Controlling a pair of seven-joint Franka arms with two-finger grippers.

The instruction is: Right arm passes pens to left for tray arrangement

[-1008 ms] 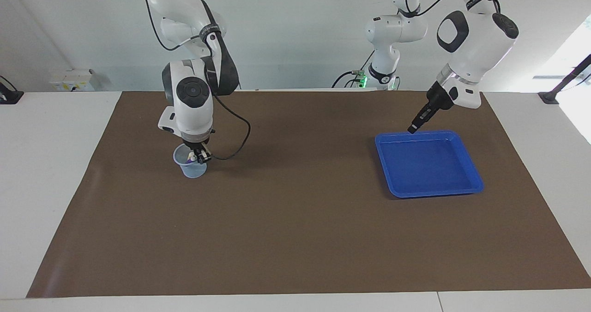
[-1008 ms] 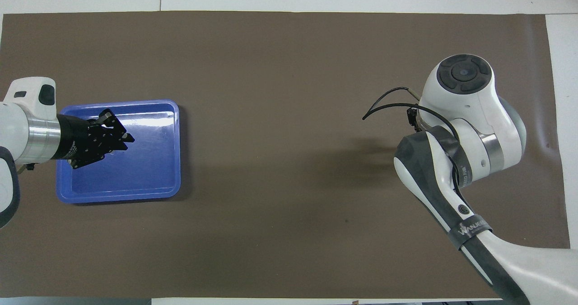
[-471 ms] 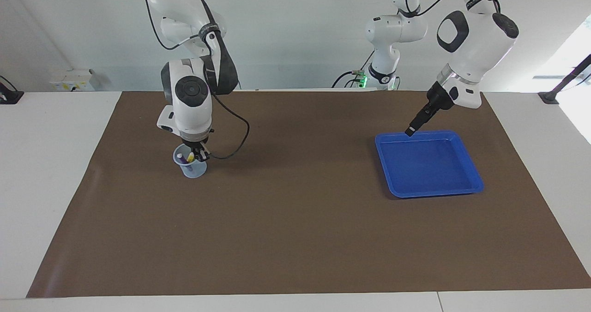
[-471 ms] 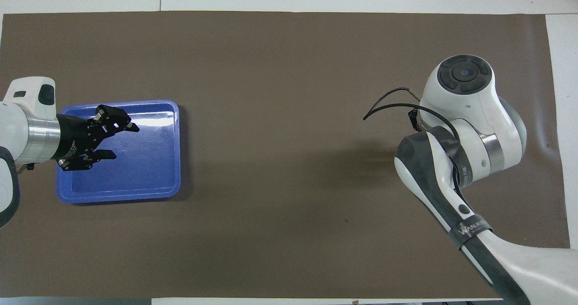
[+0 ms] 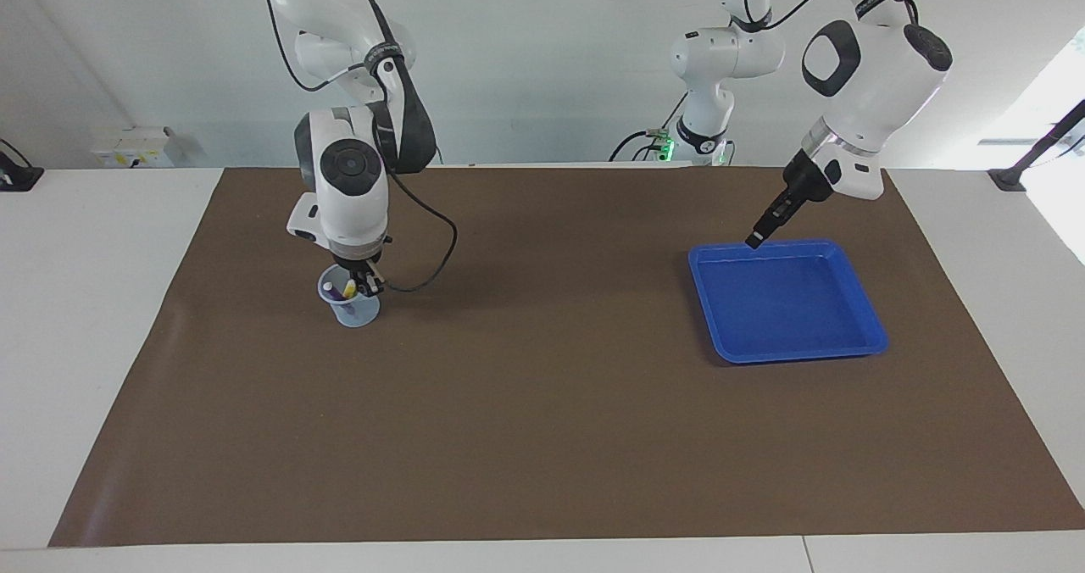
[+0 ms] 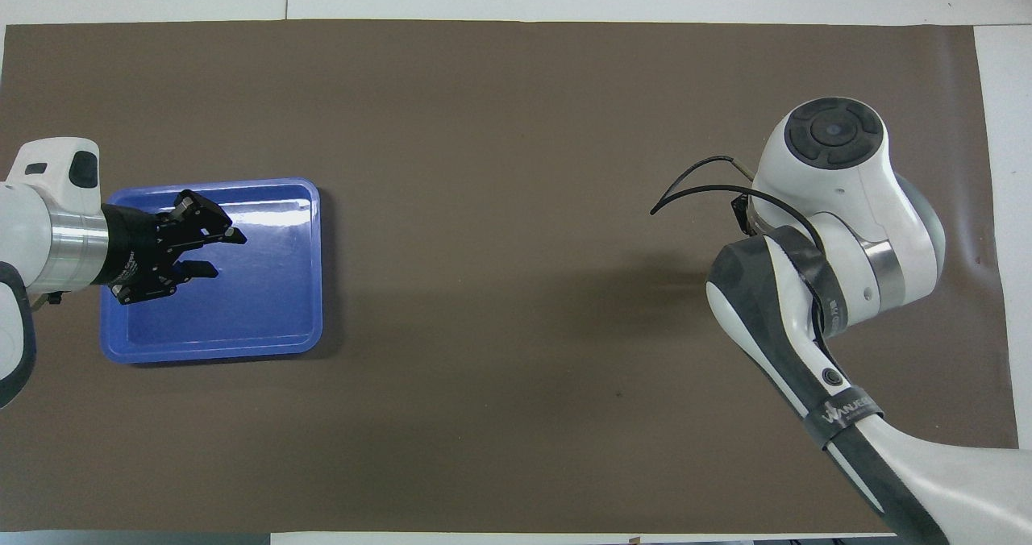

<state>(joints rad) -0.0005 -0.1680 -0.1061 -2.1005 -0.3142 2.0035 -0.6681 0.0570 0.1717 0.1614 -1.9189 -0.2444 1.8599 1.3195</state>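
Note:
A small translucent cup [image 5: 349,308] stands on the mat toward the right arm's end of the table. In it I make out a yellow pen [image 5: 349,288] and a purple pen with a pale end [image 5: 329,287]; no green pen shows. My right gripper [image 5: 366,284] points straight down at the cup's rim beside the pens. From overhead the right arm's wrist [image 6: 838,174] hides cup, pens and gripper. The blue tray [image 5: 788,302] [image 6: 258,311] lies empty toward the left arm's end. My left gripper [image 5: 753,241] [image 6: 226,253] hangs open over the tray, holding nothing.
A brown mat [image 5: 542,403] covers most of the white table. A black cable [image 5: 441,251] loops from the right wrist down to the gripper beside the cup.
The right gripper has stayed at the cup's rim. The left gripper spread wide and then narrowed, staying over the tray.

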